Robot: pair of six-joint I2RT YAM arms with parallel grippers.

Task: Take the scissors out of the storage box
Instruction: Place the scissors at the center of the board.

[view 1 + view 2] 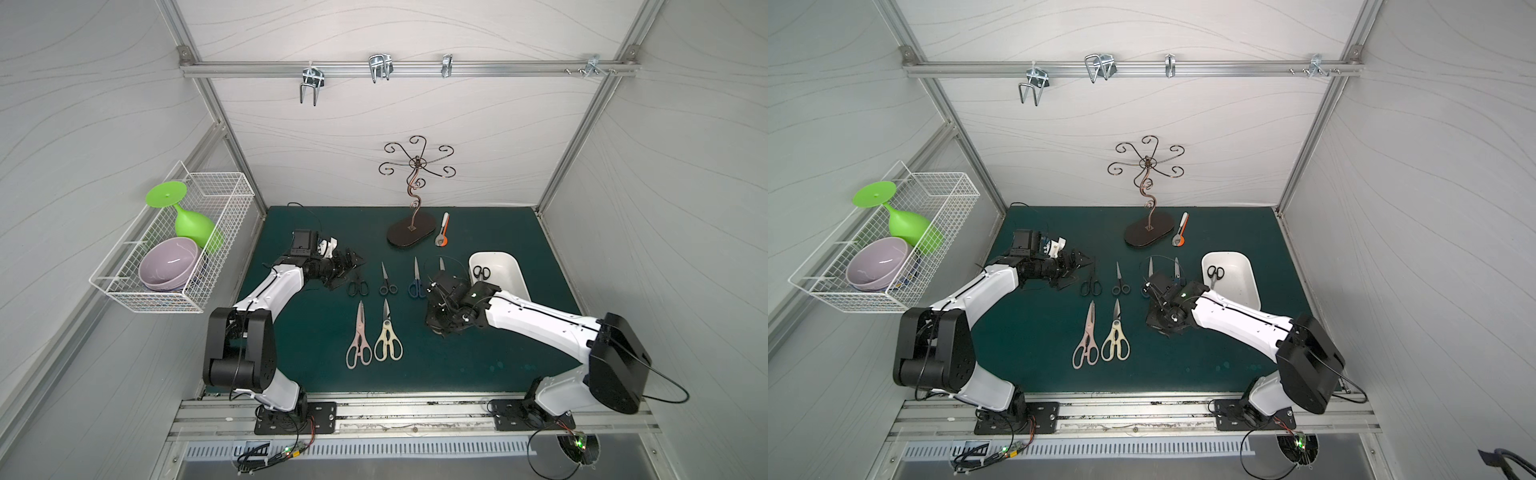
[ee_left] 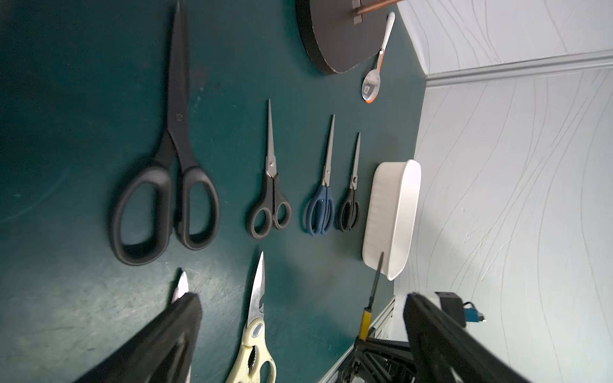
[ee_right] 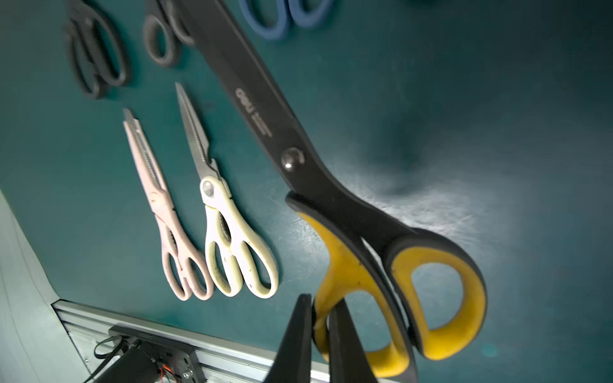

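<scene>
The white storage box (image 1: 513, 270) (image 1: 1246, 286) sits at the right of the green mat with one small black-handled pair of scissors (image 1: 481, 272) inside. My right gripper (image 3: 320, 300) (image 1: 440, 324) is shut on the handle loop of the yellow-and-black scissors (image 3: 298, 149), which hang above the mat left of the box. My left gripper (image 2: 302, 298) (image 1: 347, 274) is open and holds nothing, near the large black pair (image 2: 179, 132). On the mat lie a small black pair (image 1: 387, 282), a blue pair (image 1: 415, 282), pink shears (image 1: 359, 336) and cream shears (image 1: 387, 332).
A curly metal stand (image 1: 409, 237) on a dark oval base stands at the back, with a white-and-orange tool (image 1: 442, 230) beside it. A wire basket (image 1: 224, 216) on the left wall holds a green glass and a purple bowl.
</scene>
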